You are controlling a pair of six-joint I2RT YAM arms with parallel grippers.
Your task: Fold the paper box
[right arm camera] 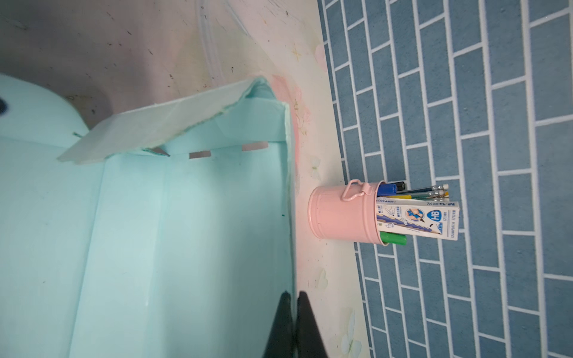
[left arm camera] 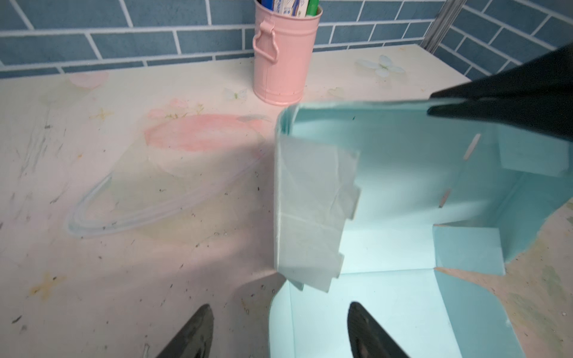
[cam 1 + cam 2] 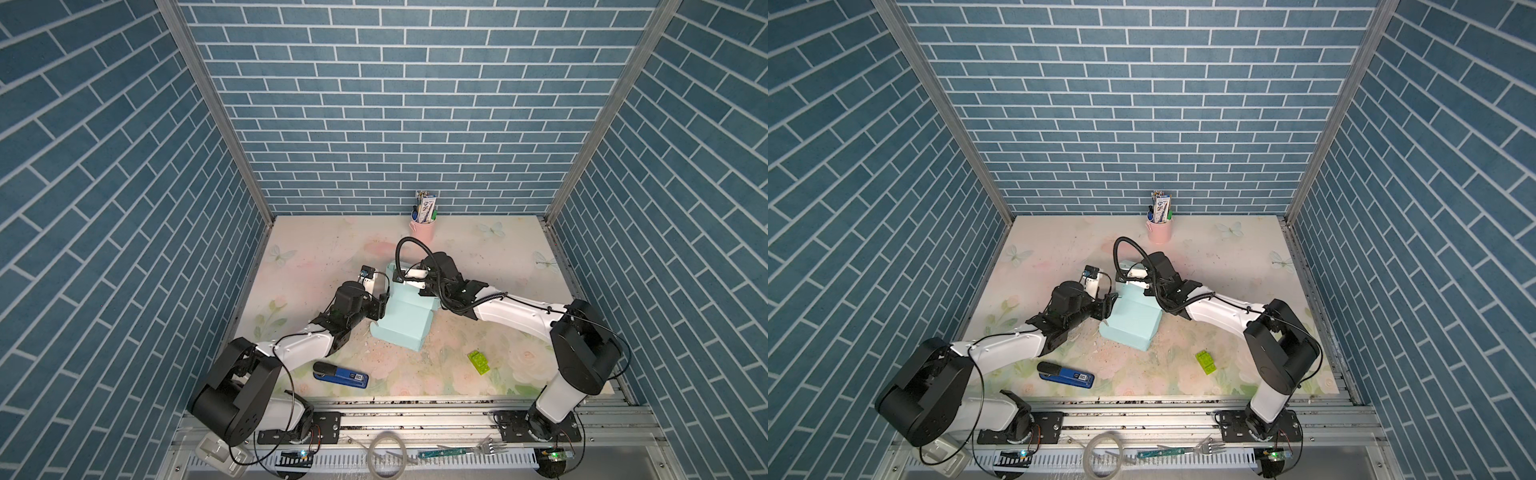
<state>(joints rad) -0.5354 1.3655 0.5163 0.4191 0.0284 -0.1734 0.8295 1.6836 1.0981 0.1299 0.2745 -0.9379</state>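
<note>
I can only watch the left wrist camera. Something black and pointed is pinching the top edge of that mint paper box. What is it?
Observer: That is the right claw, shut on the far wall of the paper box.
Visitor: Is anything else lying around besides the pink cup?
Observer: Yes, a blue stapler lies near the front, on the left side.
Visitor: And on the right side?
Observer: A small green brick lies there, apart from the box.
</note>
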